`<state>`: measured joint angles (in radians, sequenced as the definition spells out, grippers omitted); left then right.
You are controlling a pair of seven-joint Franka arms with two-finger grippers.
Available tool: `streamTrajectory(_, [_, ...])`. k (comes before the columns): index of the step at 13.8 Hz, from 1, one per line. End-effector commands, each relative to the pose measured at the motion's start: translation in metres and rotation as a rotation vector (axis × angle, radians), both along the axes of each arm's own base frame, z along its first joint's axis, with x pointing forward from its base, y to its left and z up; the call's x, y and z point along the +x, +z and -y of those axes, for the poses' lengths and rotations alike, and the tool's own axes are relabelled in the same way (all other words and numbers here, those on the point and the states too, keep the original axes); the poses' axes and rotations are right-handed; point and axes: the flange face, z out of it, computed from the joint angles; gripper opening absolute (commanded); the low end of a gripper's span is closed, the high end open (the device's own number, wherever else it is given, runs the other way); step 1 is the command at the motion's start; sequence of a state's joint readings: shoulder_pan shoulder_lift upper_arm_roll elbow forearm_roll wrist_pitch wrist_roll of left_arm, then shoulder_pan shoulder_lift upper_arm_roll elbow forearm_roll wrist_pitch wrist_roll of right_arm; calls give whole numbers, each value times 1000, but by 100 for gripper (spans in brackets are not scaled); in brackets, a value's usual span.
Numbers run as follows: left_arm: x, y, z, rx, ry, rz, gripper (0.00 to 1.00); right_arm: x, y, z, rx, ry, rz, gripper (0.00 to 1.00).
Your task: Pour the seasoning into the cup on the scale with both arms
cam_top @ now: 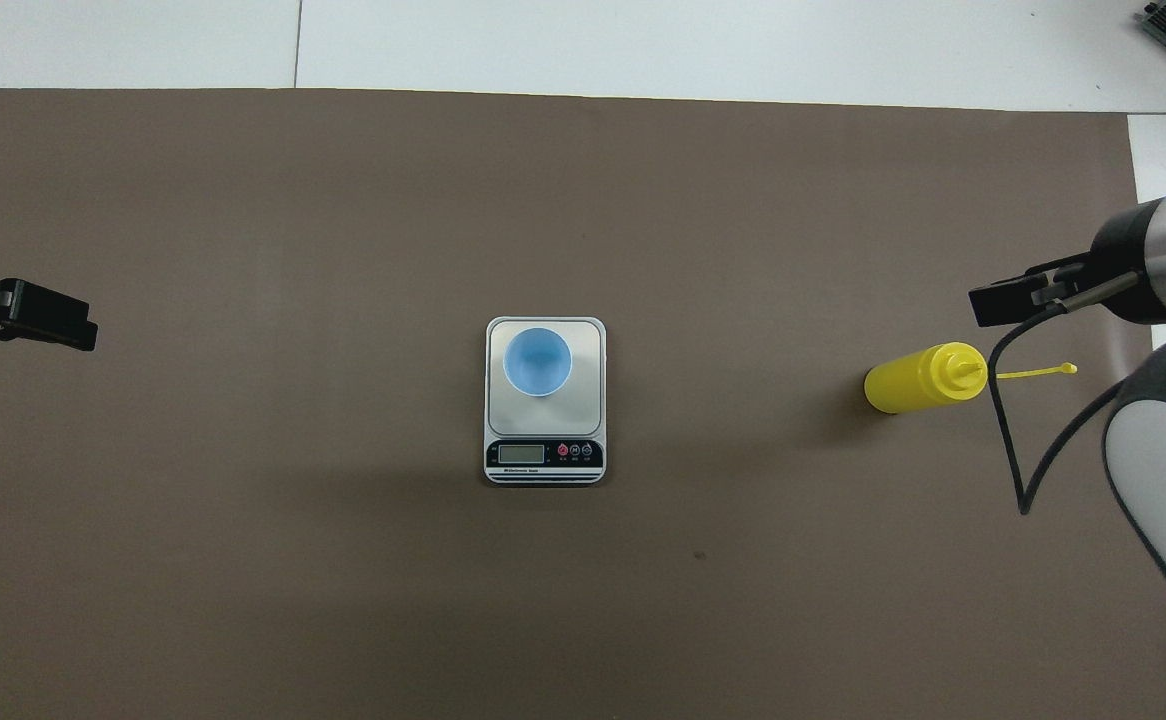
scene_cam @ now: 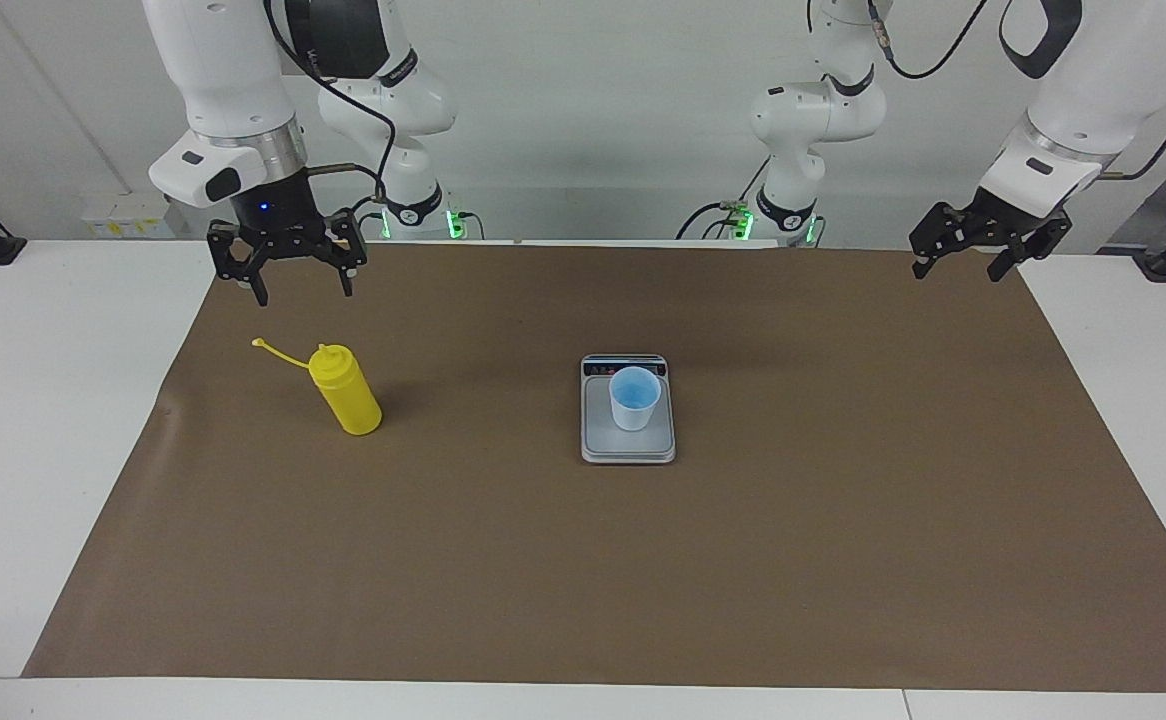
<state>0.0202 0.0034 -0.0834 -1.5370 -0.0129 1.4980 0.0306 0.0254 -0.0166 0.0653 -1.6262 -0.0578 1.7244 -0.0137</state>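
Note:
The yellow seasoning bottle [scene_cam: 345, 392] stands upright on the brown mat toward the right arm's end, and its cap strap [scene_cam: 278, 352] sticks out sideways. It also shows in the overhead view [cam_top: 918, 382]. The pale blue cup [scene_cam: 634, 397] stands on the scale's grey plate [scene_cam: 628, 440] at mid-table; the cup [cam_top: 537, 361] and scale [cam_top: 545, 455] also show from overhead, the display strip at the end nearer the robots. My right gripper [scene_cam: 301, 290] hangs open and empty above the mat beside the bottle, apart from it; it also shows from overhead [cam_top: 1008, 298]. My left gripper [scene_cam: 958, 268] waits open over the mat's edge at the left arm's end [cam_top: 43, 322].
The brown mat [scene_cam: 843, 560] covers most of the white table [scene_cam: 43, 450]. A black cable [cam_top: 1008, 440] loops down from the right wrist beside the bottle.

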Motion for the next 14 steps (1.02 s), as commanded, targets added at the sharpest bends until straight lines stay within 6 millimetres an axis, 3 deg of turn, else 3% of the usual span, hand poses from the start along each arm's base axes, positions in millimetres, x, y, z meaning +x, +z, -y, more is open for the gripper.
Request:
streamTrajectory(1, [-9,1,-5,17,-7,-4,100,-2,-1,-9,6,-84,-34,100])
streamTrajectory(14, [-9,1,-4,17,-9,-4,100,-12,-12,-5,50,-109,-101,100])
